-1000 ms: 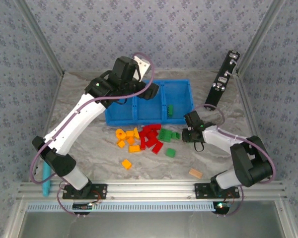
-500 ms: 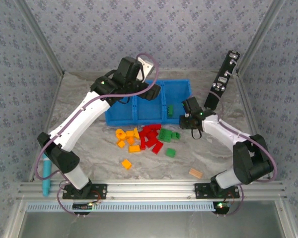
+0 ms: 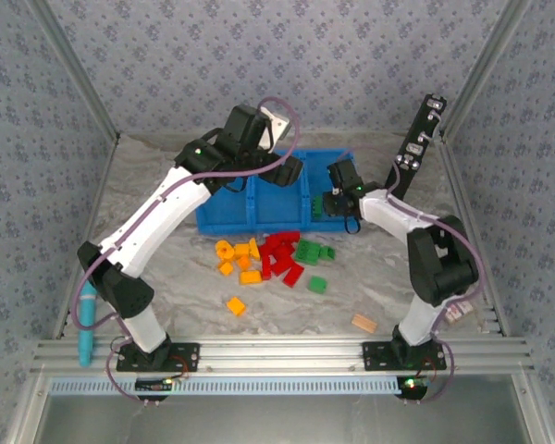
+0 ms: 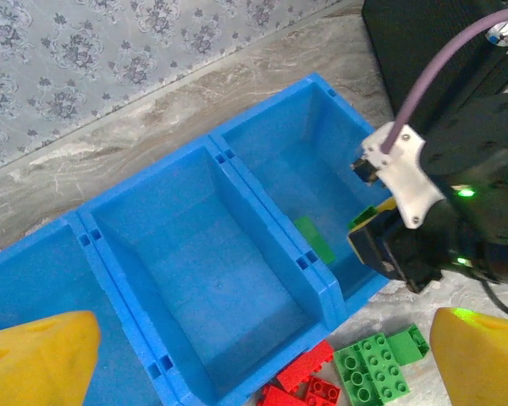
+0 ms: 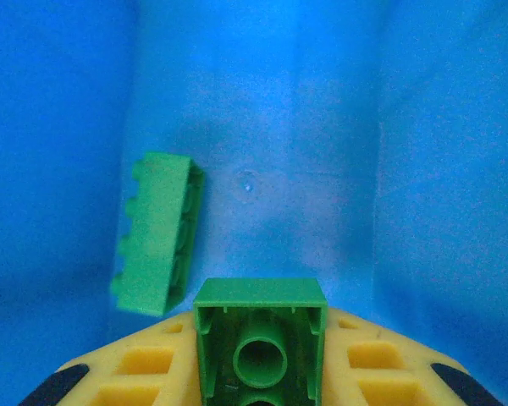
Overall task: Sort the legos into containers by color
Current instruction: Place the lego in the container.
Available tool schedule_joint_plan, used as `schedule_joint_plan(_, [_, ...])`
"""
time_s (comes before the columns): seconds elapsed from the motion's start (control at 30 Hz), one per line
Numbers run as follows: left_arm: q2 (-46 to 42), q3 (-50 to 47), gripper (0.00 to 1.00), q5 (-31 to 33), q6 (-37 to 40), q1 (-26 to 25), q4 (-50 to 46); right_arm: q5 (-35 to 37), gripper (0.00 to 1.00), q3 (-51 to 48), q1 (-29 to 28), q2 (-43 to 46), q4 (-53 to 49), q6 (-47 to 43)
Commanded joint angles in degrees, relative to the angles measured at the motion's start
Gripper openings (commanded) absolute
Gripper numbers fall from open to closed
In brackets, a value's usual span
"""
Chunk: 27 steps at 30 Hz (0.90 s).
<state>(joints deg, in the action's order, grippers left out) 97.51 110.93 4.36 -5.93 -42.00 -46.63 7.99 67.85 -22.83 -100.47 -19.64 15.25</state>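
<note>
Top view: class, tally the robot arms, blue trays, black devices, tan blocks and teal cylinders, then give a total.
Robot arms: 2 (left arm, right arm)
Blue tray: 1
Black device: 1
Tan block: 1
Teal cylinder: 1
Total: 6

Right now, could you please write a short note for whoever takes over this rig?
Left gripper: open, above the blue tray, holding nothing.
Right gripper: shut on the carried green brick, over the tray's right compartment.
Done: a loose green brick lies in that compartment.
Left: release the carried brick, then sort the orange-yellow bricks, red bricks and green bricks lying on the table before the tray.
</note>
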Motion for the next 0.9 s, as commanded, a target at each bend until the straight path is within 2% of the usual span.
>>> schedule_joint_plan(0.0, [0.0, 2.2, 1.00, -1.1, -0.9, -0.1, -2.1, 1.1, 0.30, 3.6, 0.0, -2.5, 4.4, -1.6])
schedule_joint_plan(0.27, [-1.6, -1.0, 1.00, -1.1, -1.3, -0.1, -2.0, 0.7, 0.38, 7.1, 0.3, -7.8, 3.3, -1.9])
schedule_joint_plan(0.4, [-4.1, -3.3, 1.00, 0.5, -0.8, -0.2, -0.1, 0.5, 0.53, 7.4, 0.2, -7.3, 2.3, -2.1])
schedule_joint_plan(0.47, [-5.1, -4.1, 1.00, 1.5, -0.3, -0.2, 0.1, 0.4, 0.57, 7.1, 0.2, -5.8, 1.5, -2.4])
schedule_joint_plan(0.63, [-7.0, -5.8, 1.00, 2.8, 0.9, -0.1, 0.4, -0.6, 0.58, 4.8, -0.5, 1.6, -1.2, -2.0])
schedule_joint_plan(0.87, [-9.6, -9.9, 1.00, 3.5, 1.3, -0.2, 2.2, -3.1, 0.58, -6.9, -2.9, 15.9, -5.6, 2.7])
